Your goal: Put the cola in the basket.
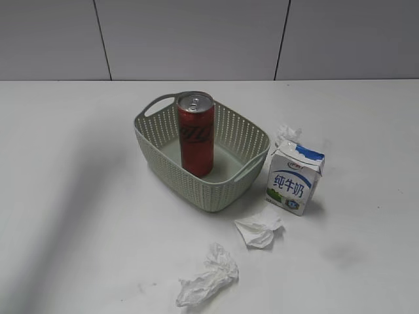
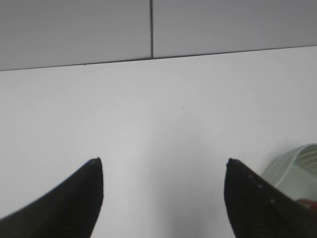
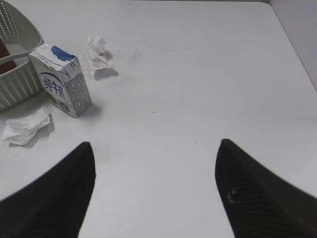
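Observation:
The cola (image 1: 196, 134), a tall red can with a silver top, stands upright inside the sage-green basket (image 1: 171, 171) near the table's middle. Neither gripper shows in the exterior view. My left gripper (image 2: 163, 161) is open and empty above bare table, with the basket's rim (image 2: 292, 166) at its right edge. My right gripper (image 3: 156, 144) is open and empty above bare table. The basket's corner (image 3: 17, 82) lies far to its upper left, with a sliver of the cola (image 3: 4, 51) behind the rim.
A blue-and-white milk carton (image 1: 294, 178) stands right of the basket; it also shows in the right wrist view (image 3: 62, 82). Crumpled tissues lie behind the carton (image 1: 286, 134), in front of the basket (image 1: 260, 230) and nearer the front edge (image 1: 208, 278). A tiled wall (image 1: 196, 39) backs the table.

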Motion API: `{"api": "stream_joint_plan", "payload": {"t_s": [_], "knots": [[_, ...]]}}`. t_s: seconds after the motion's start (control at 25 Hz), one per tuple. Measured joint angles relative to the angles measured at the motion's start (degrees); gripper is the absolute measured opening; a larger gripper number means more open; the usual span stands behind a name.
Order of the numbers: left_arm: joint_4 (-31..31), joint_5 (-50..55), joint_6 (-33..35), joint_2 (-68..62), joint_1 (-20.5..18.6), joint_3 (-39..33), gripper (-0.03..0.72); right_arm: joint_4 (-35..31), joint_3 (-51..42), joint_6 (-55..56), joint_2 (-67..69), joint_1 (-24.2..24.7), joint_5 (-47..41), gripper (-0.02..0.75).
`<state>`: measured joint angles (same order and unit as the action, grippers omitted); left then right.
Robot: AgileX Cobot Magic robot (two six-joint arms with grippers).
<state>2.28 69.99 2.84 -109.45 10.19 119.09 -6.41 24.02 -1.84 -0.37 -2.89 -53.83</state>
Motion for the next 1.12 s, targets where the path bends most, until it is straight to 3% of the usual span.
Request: {"api": "stream_joint_plan", "payload": {"t_s": [0.2,0.72,1.12], "knots": [[-0.47,-0.11,-0.20,5.29,-3.60,-6.85,0.578,0.00,0.00,0.00,0.00,0.00,0.00,0.572],[-3.32,-0.14,-1.07,27.15,-7.86,-47.00,0.578,0.00,0.00,0.00,0.00,0.00,0.00,0.572],[-3.36,-6.78,-2.84,47.13,-7.99,-74.14,0.578,0.00,0.00,0.00,0.00,0.00,0.00,0.572]]}}
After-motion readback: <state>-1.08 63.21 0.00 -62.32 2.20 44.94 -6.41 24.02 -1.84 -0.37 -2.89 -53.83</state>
